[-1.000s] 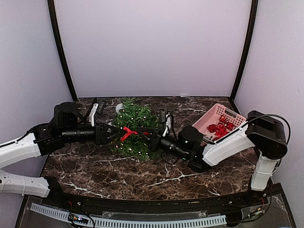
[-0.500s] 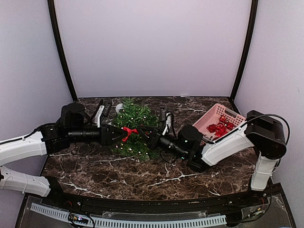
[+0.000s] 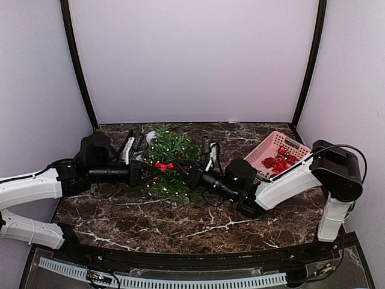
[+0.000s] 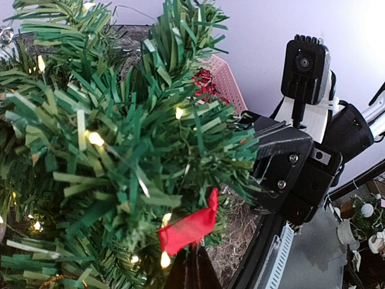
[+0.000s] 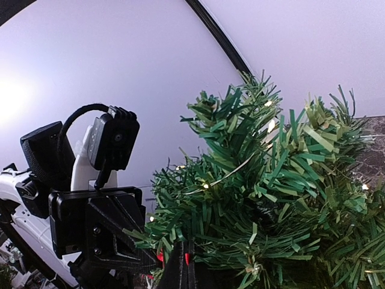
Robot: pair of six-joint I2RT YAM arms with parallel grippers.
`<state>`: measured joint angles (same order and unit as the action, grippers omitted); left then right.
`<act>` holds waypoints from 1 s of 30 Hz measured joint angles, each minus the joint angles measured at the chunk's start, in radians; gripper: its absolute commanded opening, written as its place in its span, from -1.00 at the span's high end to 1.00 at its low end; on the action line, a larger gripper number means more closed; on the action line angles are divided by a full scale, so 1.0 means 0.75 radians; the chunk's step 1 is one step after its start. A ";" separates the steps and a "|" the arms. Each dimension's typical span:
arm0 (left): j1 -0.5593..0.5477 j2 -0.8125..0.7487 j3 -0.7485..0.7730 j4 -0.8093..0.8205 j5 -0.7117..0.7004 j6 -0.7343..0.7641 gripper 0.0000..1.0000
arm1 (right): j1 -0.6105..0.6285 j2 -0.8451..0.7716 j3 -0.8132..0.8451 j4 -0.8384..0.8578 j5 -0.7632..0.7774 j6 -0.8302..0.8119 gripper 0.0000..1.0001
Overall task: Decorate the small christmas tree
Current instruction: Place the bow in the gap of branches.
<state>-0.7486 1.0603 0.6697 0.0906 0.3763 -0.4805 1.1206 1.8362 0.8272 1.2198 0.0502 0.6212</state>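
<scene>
Left gripper (image 4: 194,272) I see closed, tips touching the red bow (image 4: 189,227), right gripper (image 5: 185,270) closed among branches of the small christmas tree (image 3: 171,150), which sits mid-table (image 3: 180,224) between them.

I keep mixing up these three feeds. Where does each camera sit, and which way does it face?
Top external: above and behind the robot, looking down at the small bushy green Christmas tree; left arm and right arm show.
Left wrist: on the left arm, facing right into the tree; shut left claw at bottom.
Right wrist: on the right arm, facing left into the tree; shut right claw at bottom.
Both wrist views share the tree.
</scene>
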 measured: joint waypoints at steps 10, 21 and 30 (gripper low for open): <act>0.000 -0.043 -0.016 0.008 -0.063 -0.006 1.00 | 0.008 0.001 0.035 -0.017 0.009 -0.023 1.00; 0.000 -0.018 -0.017 0.008 -0.130 -0.018 1.00 | 0.008 0.008 0.037 -0.055 0.039 -0.023 1.00; 0.000 0.004 -0.017 0.007 -0.145 -0.023 0.87 | 0.011 0.008 0.037 -0.064 0.040 -0.024 0.78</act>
<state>-0.7486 1.0630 0.6571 0.0956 0.2676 -0.4976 1.1290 1.8423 0.8547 1.1721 0.0799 0.6029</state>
